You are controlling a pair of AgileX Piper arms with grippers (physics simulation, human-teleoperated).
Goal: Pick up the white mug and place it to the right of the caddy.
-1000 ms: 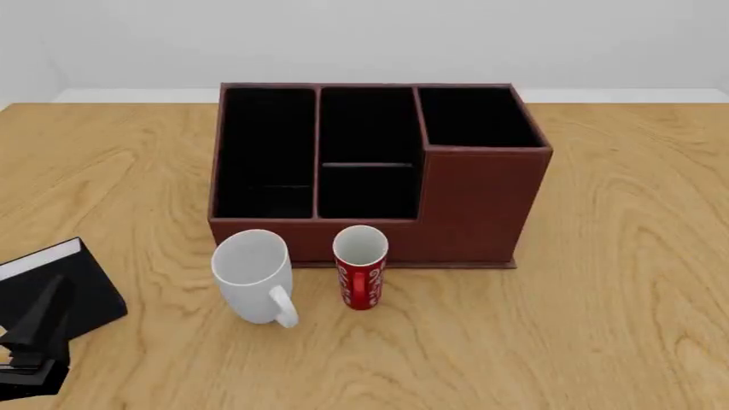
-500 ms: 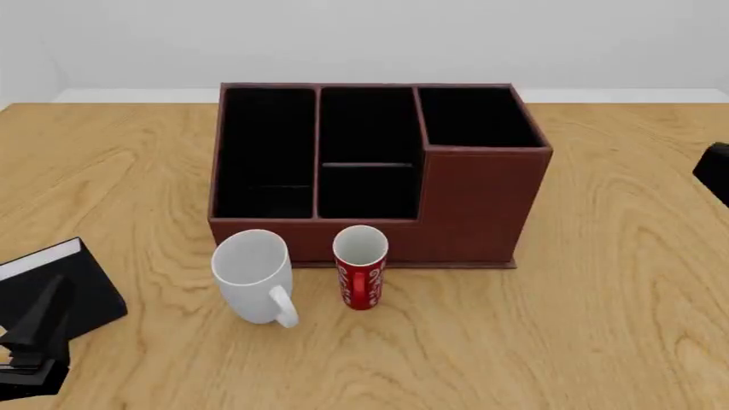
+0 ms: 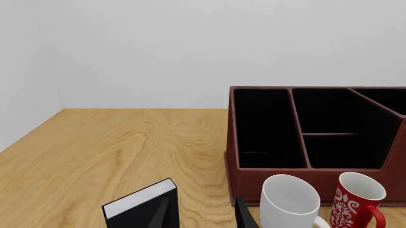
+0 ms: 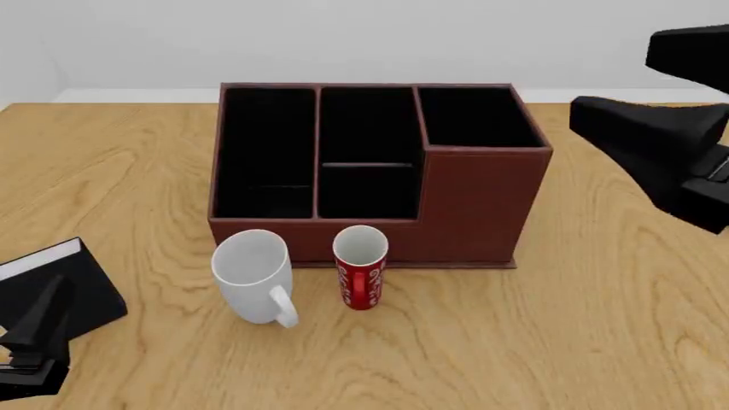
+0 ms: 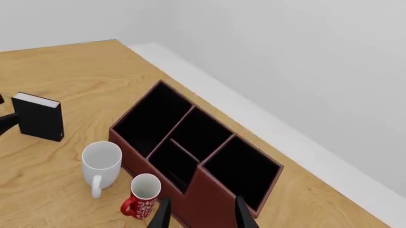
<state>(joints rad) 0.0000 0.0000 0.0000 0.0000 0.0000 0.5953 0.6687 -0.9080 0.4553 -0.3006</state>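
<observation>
— Fingers? 
— Mine on the right (image 5: 198, 212) are spread, holding nothing; left (image 3: 201, 213) likewise parted. 
— And the mug? 
— White mug (image 4: 255, 275) stands on the desk (image 4: 592, 325), touching nothing, before the caddy (image 4: 376, 171), beside the red mug (image 4: 360, 266).

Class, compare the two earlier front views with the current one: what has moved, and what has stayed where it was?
The right arm has swung in from the right edge and now hangs above the table right of the caddy. Nothing was grasped or released. The white mug, red mug, black box and left gripper have not shifted.
</observation>
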